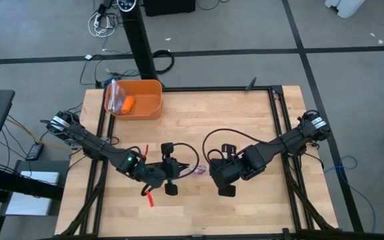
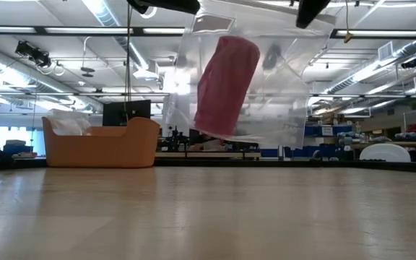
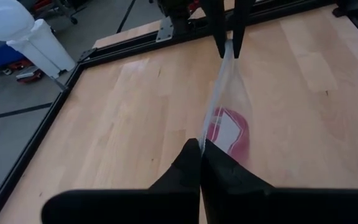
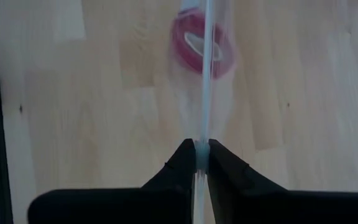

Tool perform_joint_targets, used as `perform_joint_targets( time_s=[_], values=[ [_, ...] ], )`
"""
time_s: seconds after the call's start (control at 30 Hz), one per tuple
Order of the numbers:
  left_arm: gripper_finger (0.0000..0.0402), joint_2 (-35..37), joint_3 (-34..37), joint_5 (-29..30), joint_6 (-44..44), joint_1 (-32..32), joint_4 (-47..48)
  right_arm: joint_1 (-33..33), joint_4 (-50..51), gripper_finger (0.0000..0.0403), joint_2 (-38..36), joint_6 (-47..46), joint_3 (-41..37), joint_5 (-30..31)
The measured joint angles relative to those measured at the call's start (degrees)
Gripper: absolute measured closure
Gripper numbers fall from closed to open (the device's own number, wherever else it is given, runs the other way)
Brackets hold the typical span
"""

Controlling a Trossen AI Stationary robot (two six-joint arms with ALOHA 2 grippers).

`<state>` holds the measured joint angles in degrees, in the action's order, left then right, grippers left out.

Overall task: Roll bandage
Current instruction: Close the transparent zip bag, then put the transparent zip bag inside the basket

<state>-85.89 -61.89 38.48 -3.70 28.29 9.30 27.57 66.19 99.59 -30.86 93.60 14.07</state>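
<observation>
Low view: I saw the clear bag (image 2: 266, 79) hanging above the bare wooden table (image 2: 208, 217), open boards all round. Bandage (image 2: 226, 87) sat inside it as a pink roll, long axis near upright, top tilted right. Left gripper (image 3: 201, 144) and right gripper (image 4: 202, 148) were each clamped on the bag's top edge.

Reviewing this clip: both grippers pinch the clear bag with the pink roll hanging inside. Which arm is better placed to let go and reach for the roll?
The right; it points more nearly straight down. Left gripper and right gripper are both shut on the bag's top edge, the bandage hanging between them, above the table.
</observation>
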Motion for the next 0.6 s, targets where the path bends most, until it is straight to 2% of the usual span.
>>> perform_joint_targets(
  time_s=[0.33, 0.43, 0.5, 0.6],
  values=[
    [0.04, 0.1, 0.0, -0.4, 0.0, 0.0, -0.2, 0.7, 2.4, 0.0365, 0.0, -2.9, -0.1, -1.0],
    [0.04, 0.4, 0.0, 1.5, -0.4, 0.1, 0.7, 0.9, 5.8, 0.0344, 0.0, -3.3, -0.4, -1.2],
    [0.04, 0.4, 0.0, 3.0, -1.1, 0.1, 0.5, 1.3, 4.5, 0.0326, -0.3, -3.8, -0.3, -0.2],
    [0.04, 0.3, 0.0, 4.6, -2.0, 0.1, 1.9, 1.8, 5.2, 0.0297, -1.5, -4.1, -0.3, 4.4]
  ],
)
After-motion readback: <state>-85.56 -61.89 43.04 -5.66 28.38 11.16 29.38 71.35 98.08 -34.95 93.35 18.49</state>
